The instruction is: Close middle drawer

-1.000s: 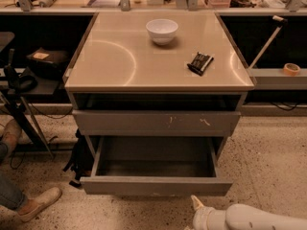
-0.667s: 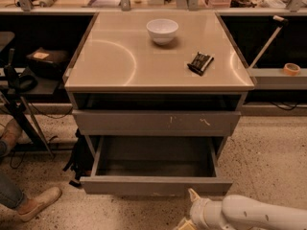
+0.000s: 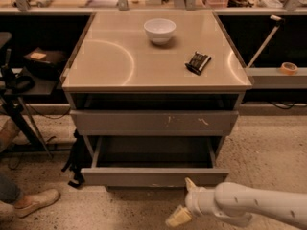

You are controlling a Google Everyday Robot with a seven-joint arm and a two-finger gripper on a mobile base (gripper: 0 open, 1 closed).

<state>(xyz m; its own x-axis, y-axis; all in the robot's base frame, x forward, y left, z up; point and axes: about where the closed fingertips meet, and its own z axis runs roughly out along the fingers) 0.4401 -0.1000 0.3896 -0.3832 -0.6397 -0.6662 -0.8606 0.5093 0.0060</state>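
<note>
The middle drawer (image 3: 153, 176) is standing pulled well out of the tan-topped cabinet (image 3: 110, 56), nearly as wide as the cabinet itself. It is showing a plain, flat grey front with no handle, and a deep grey box is running back behind it. Directly above it, a second grey drawer front (image 3: 153, 122) with whitish scratch marks is sitting further back, close to the cabinet face.

The floor of the open box is lying in shadow, so what it is holding is hard to make out. The drawer's own front is hiding whatever lies beneath it. The white arm (image 3: 259, 205) is being cut off by the right and bottom edges. At far left, only a shoe (image 3: 36, 201) and a bit of trouser leg of a person are showing.

The gripper (image 3: 183, 201) is hovering low over the speckled floor with its two yellowish fingers (image 3: 190, 183) spread apart and clamping nothing. The drawer front is lying just above the gripper and stretching mostly to its left. The upper fingertip is reaching the front's lower edge right of centre; whether it is touching cannot be told.

Far above the gripper, on the cabinet top, a white bowl (image 3: 159, 30) and a small black object (image 3: 198, 62) are resting well apart from each other.
</note>
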